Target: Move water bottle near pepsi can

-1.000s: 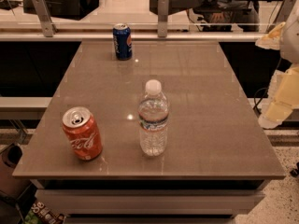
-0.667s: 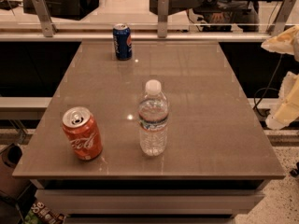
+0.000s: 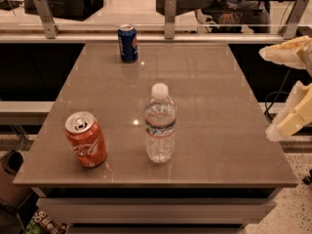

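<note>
- The hand (image 3: pixel 268 94) is at the right edge of the view, out past the right side of the worktop (image 3: pixel 214 96). Its two pale fingers (image 3: pixel 292 118) are spread wide apart and hold nothing.
- The water bottle (image 3: pixel 160 126) stands upright near the middle of the worktop, a bit toward the near edge. The pepsi can (image 3: pixel 128 44) stands at the far edge, to the left, well apart from the bottle.
- The bottle is tall and thin and looks light. If the hand bumps its side on the way in, the bottle could tip over and roll.
- If the hand grabs too high, up by the white cap, the bottle may swing or slip out. Its clear sides are likely soft, so a hard squeeze could squash it.
- The red Coca-Cola can (image 3: pixel 86 139) sits near the bottle, on its left. It would be a mistake to take that can for the goal.
- The way to the pepsi can goes far and left. If the bottle comes in too low or too fast, it may knock the pepsi can over or push it toward the far edge.
- If the hand lets go before the bottle sits flat on the worktop, the bottle could fall.
</note>
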Tool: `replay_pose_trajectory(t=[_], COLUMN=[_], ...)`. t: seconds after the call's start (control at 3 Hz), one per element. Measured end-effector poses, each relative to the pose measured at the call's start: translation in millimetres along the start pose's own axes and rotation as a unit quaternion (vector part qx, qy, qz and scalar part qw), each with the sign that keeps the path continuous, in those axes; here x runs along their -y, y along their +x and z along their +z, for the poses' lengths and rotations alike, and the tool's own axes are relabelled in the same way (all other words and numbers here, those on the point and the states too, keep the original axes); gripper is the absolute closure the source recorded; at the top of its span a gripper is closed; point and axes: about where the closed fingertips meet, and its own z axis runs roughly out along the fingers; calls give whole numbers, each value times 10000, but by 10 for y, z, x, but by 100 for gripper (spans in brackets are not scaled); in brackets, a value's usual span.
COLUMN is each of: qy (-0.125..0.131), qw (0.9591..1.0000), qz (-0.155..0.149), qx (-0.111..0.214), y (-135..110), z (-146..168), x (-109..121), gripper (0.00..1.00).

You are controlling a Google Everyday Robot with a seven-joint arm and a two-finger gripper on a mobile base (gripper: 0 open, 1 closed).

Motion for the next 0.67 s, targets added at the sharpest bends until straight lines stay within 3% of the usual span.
replay_pose_trajectory(t=[0.33,0.67], qy=[-69,-127], qw=[9977,9921], qz=[55,126], qx=[669,1245], y=[-193,-402], z=[112,301], x=[-134,-222], gripper=[0,0])
